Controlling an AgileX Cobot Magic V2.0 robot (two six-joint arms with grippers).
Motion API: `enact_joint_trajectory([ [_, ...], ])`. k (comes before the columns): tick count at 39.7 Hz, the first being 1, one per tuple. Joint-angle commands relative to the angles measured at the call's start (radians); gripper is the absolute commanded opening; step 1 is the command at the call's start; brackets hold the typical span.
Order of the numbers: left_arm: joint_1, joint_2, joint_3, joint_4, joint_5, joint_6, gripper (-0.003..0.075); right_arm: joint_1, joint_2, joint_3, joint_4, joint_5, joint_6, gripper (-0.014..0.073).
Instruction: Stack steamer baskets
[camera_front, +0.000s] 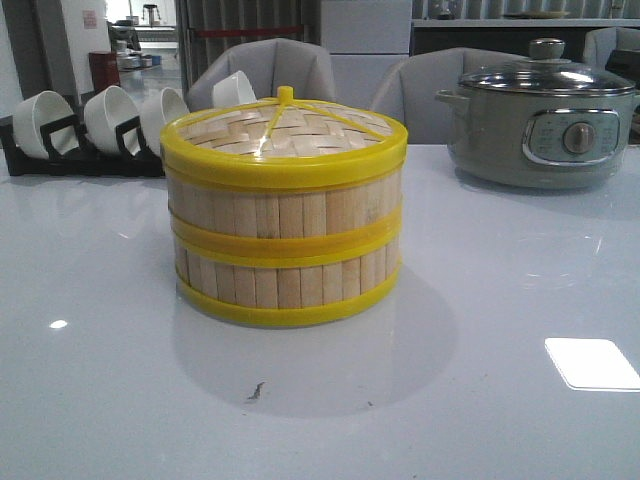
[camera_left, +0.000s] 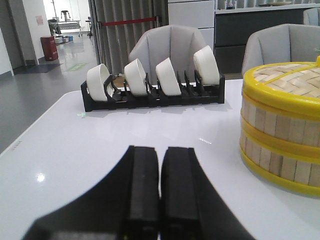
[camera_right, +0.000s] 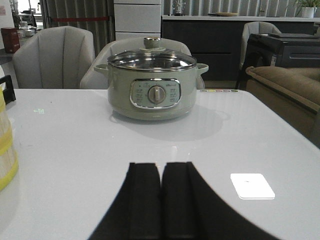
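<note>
- Baskets: upper steamer basket (camera_front: 285, 205) is stacked on lower steamer basket (camera_front: 288, 282), capped by woven lid (camera_front: 285, 130); contents hidden.
- Left gripper (camera_left: 160, 200) and right gripper (camera_right: 161, 200) are clenched, empty.

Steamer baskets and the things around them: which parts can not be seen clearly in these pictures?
- Inside of the steamer baskets: hidden in every view by the woven lid.
- Baskets in the right wrist view: cut off by the picture edge, only a sliver shows.
- Bowl rack in the front view: its right end is behind the baskets.
- Labels on the grey pot: too small to read.
</note>
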Motion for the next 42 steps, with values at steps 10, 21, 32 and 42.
enact_joint_trajectory([
  [10, 0.001, -0.013, 0.003, -0.008, -0.088, -0.001, 0.0095, -0.007, -0.021, -0.015, 0.081, -0.082, -0.117, 0.0028],
  [21, 0.001, -0.013, 0.003, -0.008, -0.088, -0.001, 0.0095, -0.007, -0.021, -0.015, 0.081, -0.082, -0.117, 0.0028],
  [32, 0.001, -0.013, 0.003, -0.008, -0.088, -0.001, 0.0095, -0.007, -0.021, -0.015, 0.081, -0.082, -0.117, 0.0028],
  [42, 0.001, -0.013, 0.003, -0.008, -0.088, -0.001, 0.0095, -0.007, -0.021, -0.015, 0.081, -0.082, -0.117, 0.0028],
])
